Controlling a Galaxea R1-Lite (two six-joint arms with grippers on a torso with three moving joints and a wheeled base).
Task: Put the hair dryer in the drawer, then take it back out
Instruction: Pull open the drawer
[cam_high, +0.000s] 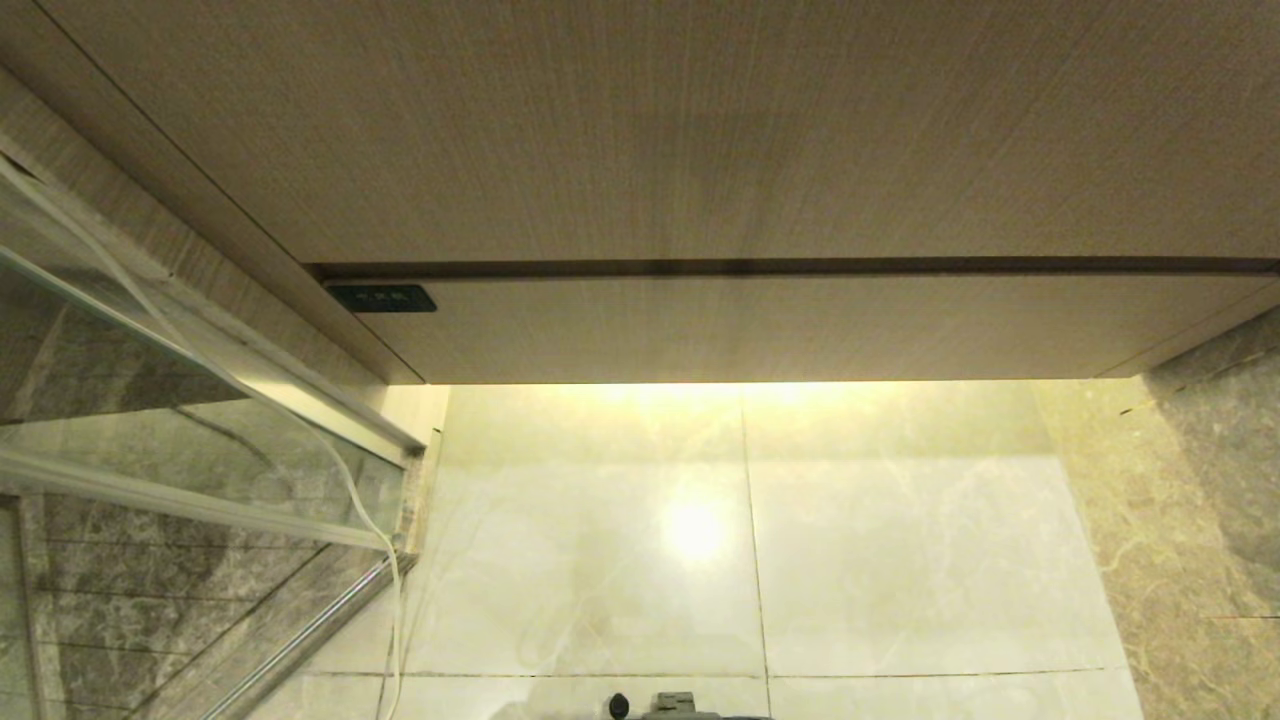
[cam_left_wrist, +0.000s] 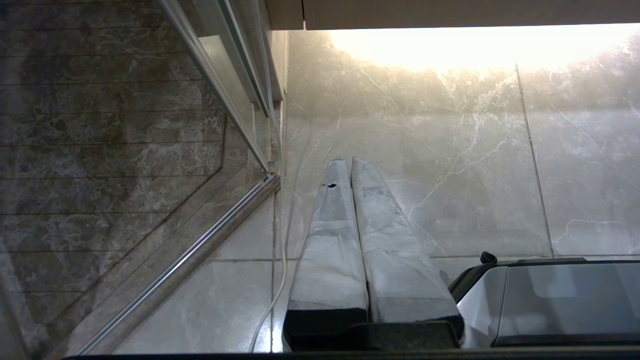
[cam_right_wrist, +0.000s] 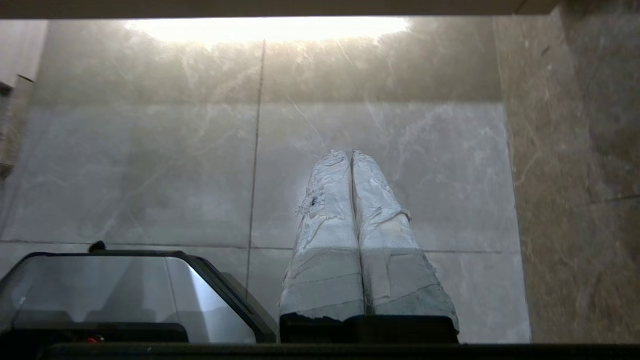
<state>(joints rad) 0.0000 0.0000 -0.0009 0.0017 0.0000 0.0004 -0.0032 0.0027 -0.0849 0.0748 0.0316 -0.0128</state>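
The hair dryer is out of view. The vanity fills the top of the head view with two shut, handleless wood-grain fronts: a tall upper panel (cam_high: 700, 130) and a narrow lower panel (cam_high: 780, 325) under a dark seam. I cannot tell which one is the drawer. My left gripper (cam_left_wrist: 348, 160) hangs shut over the floor tiles beside the robot's base, with nothing in it. My right gripper (cam_right_wrist: 350, 152) is also shut and empty, low over the tiles on the other side of the base. Neither arm shows in the head view.
A glass shower screen (cam_high: 150, 420) with a metal rail (cam_left_wrist: 200, 250) stands on the left. A pale cord (cam_high: 350, 480) trails down beside it to the floor. A marble wall (cam_high: 1200, 520) closes the right side. A small black plate (cam_high: 380, 298) sits on the lower panel. The robot's base (cam_left_wrist: 550, 300) is at my feet.
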